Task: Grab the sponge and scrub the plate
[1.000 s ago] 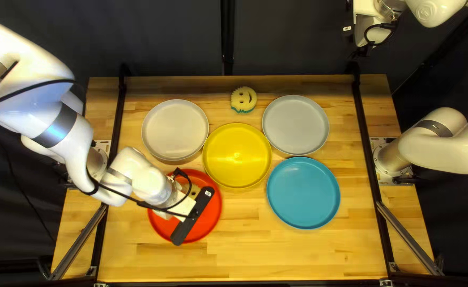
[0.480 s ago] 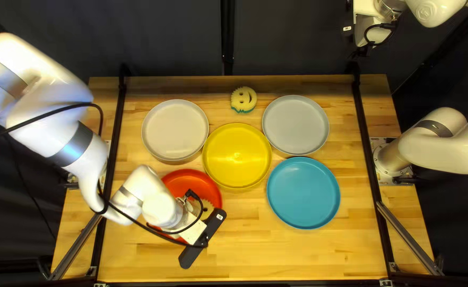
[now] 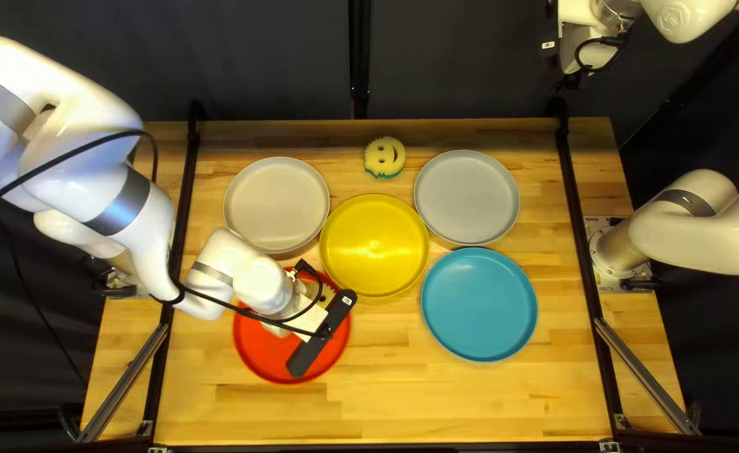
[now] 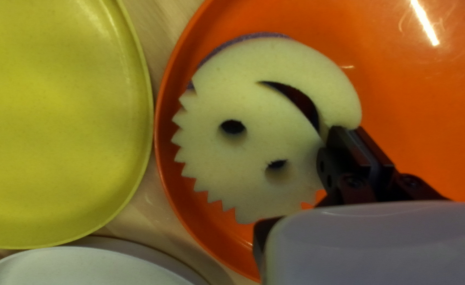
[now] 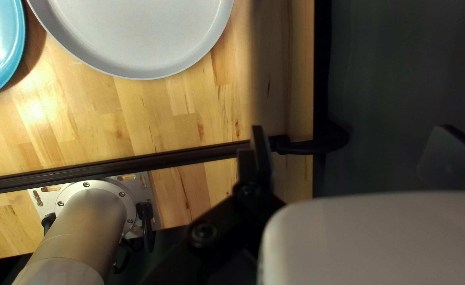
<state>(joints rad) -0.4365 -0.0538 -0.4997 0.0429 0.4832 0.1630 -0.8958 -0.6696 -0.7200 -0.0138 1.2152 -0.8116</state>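
My left gripper (image 3: 323, 332) is over the red plate (image 3: 281, 366), with a pale yellow toothed sponge (image 3: 328, 294) partly hidden beneath it. In the left wrist view, the fingers of my left gripper (image 4: 331, 140) pinch the smiley sponge (image 4: 253, 184) by its rim beside the mouth slit. That sponge lies flat over the red plate (image 4: 406, 111), near its rim; whether it touches the surface I cannot tell. Beyond the table's far edge hangs my right gripper (image 3: 567, 81). Seen from its own wrist, my right gripper (image 5: 351, 142) has its fingers wide apart with nothing between them.
A yellow plate (image 3: 374, 246) is close beside the red one. Around it are a white plate (image 3: 276, 205), a grey plate (image 3: 467, 197) and a blue plate (image 3: 479, 304). Another smiley sponge (image 3: 385, 158) rests near the table's far edge.
My left gripper swung toward the near edge and to the right, then back toward the far edge, turning and carrying the sponge along. The red plate and right arm stayed still.
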